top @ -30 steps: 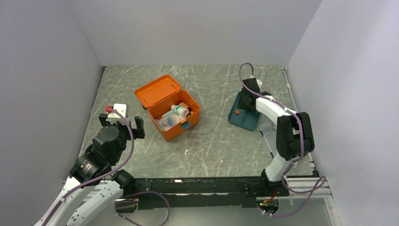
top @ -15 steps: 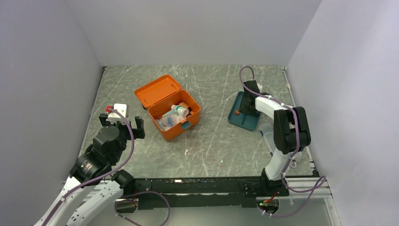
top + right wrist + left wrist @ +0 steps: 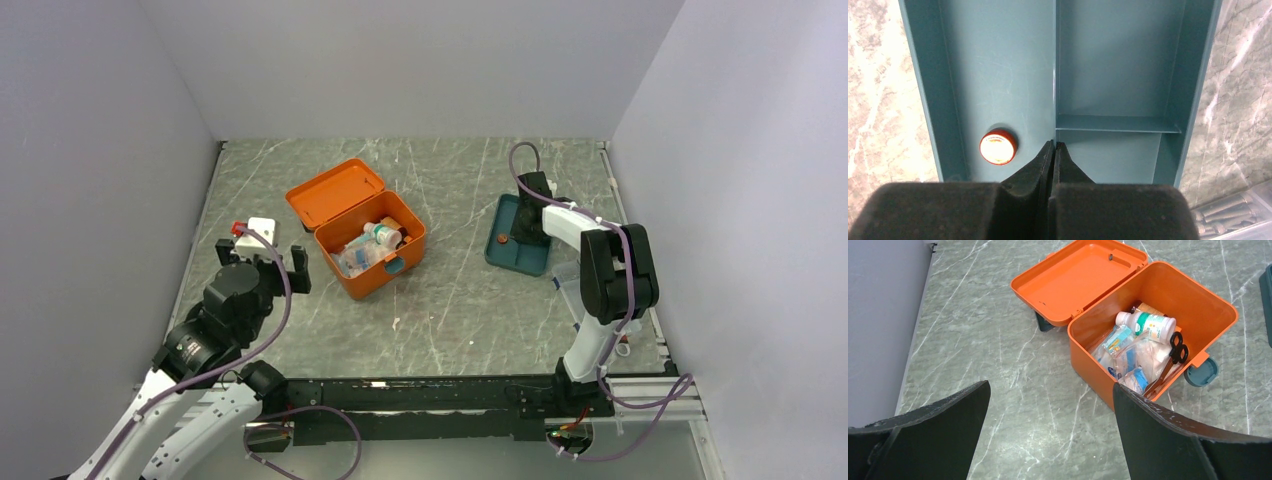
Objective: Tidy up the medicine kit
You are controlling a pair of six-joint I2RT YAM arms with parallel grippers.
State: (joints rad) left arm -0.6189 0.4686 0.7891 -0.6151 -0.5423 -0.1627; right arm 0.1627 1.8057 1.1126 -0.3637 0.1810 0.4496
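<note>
We see the medicine kit [image 3: 372,246] left of the middle of the grey marbled table [image 3: 455,310], turned at an angle to the table's edges. Its lid [image 3: 335,192] is thrown fully back and lies flat behind it. From the left wrist camera we make out, inside the medicine kit [image 3: 1198,315], a white bottle with a teal label [image 3: 1147,324] lying on its side, black-handled scissors [image 3: 1176,346] and clear sachets [image 3: 1125,360]; the teal latch [image 3: 1201,372] sticks out at the front.

The left gripper [image 3: 260,262] hovers near the kit's left side, the arm bent and rising from its base, the wrist aimed at the box. Its fingers stand wide apart and hold nothing.

Well apart to the right lies a teal divided tray [image 3: 522,260]. The right arm reaches forward and bends down over it, the right gripper [image 3: 1054,146] pointing down into the tray [image 3: 998,65]. Its fingers are pressed together, the tips meeting partway along the central divider; we cannot tell whether they pinch that wall. A small round red cap [image 3: 997,147] rests in the left compartment, just beside the tips.
</note>
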